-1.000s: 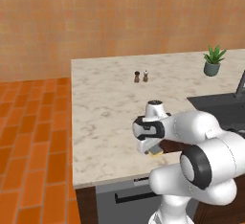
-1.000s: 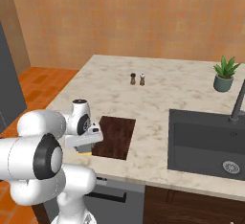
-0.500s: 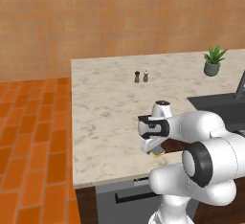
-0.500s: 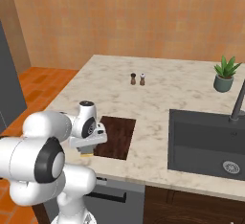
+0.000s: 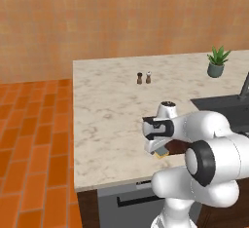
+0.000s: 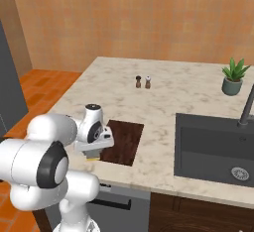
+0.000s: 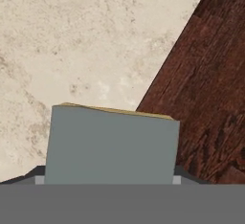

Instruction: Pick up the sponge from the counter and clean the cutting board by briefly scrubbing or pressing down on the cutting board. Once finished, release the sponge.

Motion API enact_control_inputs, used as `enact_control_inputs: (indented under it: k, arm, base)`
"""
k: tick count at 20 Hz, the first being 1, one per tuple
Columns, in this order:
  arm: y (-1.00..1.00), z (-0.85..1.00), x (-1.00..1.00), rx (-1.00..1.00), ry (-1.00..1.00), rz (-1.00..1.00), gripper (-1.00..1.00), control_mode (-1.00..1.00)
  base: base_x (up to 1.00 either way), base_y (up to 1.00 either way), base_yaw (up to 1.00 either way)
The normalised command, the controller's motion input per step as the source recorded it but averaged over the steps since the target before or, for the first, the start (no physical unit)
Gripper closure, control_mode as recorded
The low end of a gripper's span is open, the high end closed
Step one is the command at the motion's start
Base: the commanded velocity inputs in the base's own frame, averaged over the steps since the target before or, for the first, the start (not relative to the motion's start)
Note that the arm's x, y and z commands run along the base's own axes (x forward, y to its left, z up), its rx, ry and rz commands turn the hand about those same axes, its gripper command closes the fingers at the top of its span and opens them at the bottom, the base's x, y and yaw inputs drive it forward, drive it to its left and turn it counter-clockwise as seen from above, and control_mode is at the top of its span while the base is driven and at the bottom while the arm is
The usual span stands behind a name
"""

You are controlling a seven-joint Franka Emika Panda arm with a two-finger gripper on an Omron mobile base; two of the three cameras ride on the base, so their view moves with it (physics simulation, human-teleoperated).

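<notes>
Jaws: my gripper (image 5: 159, 152) is closed on the sponge (image 7: 111, 144), which fills the gap between my tips.
Sponge: grey-blue face toward my camera, yellow edge showing; low over the counter (image 7: 72, 41), at the board's (image 7: 206, 98) left edge.
Board: dark wood grain.
Room: sink (image 6: 213, 149), plant (image 6: 233, 77), two shakers (image 6: 143, 82), orange floor (image 5: 34, 139).

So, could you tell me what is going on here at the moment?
The arm's gripper is down at the counter, by the near left corner of the cutting board. The sponge sits right in front of the hand camera, its grey top facing it, beside the board's edge. The fingers have closed on it. The sink lies to the right.
</notes>
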Motion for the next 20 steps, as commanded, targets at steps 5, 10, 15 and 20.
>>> enact_control_inputs:
  k: [5,10,15,20]
  arm:
    - [0.0,0.0,0.17,0.01,0.0,0.0,1.0,-1.0]
    - [0.0,0.01,0.54,0.0,0.0,0.0,1.0,-1.0]
    - [0.0,0.15,0.54,0.0,0.0,0.0,1.0,-1.0]
    - [0.0,0.27,0.4,0.0,0.0,0.0,1.0,-1.0]
  base:
    - [0.0,0.0,0.0]
    - [0.0,0.0,0.0]
    - [0.0,0.0,0.0]
    - [0.0,0.0,0.0]
